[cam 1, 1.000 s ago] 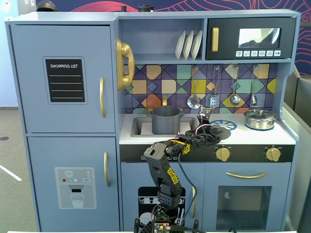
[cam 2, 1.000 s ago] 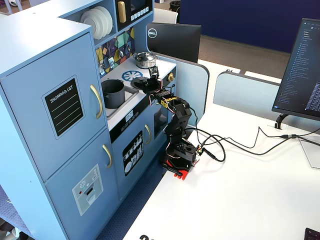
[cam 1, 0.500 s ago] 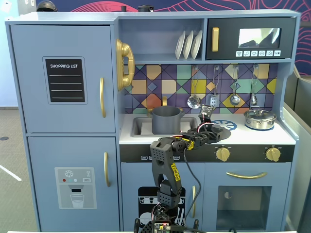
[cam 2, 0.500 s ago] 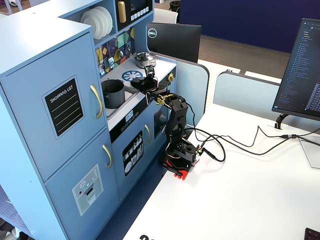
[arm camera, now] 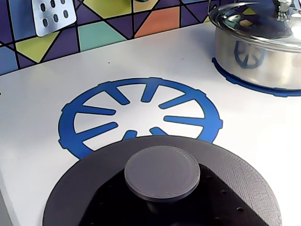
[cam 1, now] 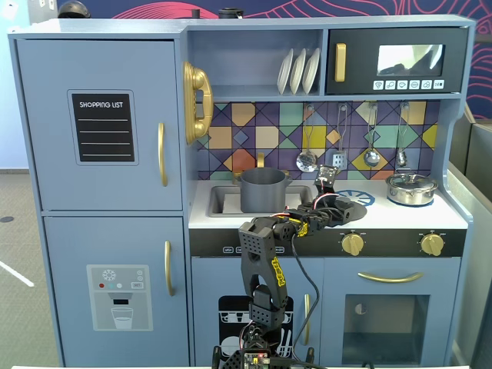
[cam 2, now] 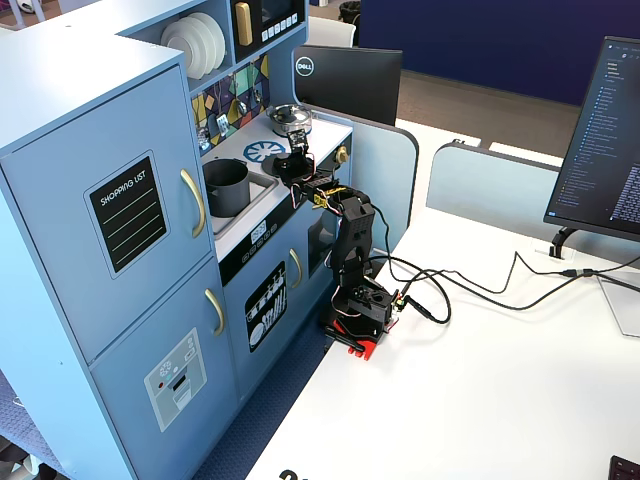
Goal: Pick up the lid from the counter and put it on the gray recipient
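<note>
The dark gray lid (arm camera: 162, 170) lies on the white counter (arm camera: 37, 94), its far edge over the printed blue burner ring (arm camera: 141, 115). My gripper (arm camera: 160, 205) reaches over the lid from the near side, and its black jaws sit tight against the stem on both sides under the knob. In both fixed views the gripper (cam 1: 336, 206) (cam 2: 293, 165) sits low over the lid (cam 1: 350, 208) (cam 2: 283, 165). The gray recipient (cam 1: 263, 190) (cam 2: 226, 186) stands uncovered in the sink recess, left of the gripper in a fixed view.
A shiny steel pot with its own lid (cam 1: 411, 188) (arm camera: 258, 42) stands on the right burner. Utensils (cam 1: 338, 157) hang on the tiled back wall above the counter. The sink recess (cam 1: 223, 201) lies under the gray pot.
Over the last second the arm's elbow rose and swung towards the counter, then stopped. The gripper has stayed at the lid, which has not visibly moved.
</note>
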`<state>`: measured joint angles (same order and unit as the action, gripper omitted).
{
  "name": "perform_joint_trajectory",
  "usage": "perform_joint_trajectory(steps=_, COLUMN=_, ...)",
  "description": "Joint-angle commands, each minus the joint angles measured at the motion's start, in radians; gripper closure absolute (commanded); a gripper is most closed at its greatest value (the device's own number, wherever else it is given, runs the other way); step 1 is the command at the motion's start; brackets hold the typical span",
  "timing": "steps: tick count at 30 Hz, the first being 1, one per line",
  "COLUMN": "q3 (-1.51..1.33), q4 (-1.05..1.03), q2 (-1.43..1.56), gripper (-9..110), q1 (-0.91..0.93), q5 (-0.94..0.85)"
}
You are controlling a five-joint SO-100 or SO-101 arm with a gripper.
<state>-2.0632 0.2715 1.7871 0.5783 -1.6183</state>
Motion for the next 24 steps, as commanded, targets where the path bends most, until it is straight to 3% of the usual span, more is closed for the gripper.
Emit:
perform_joint_trajectory(steps=1, q3=0.009, q4=0.023, q2=0.044, gripper=102, q1=0.011, q5=-0.009)
perform_joint_trajectory(steps=24, q3=0.054, q4=0.071, q2=0.158, gripper=102, q1=-0.008, q5=-0.018)
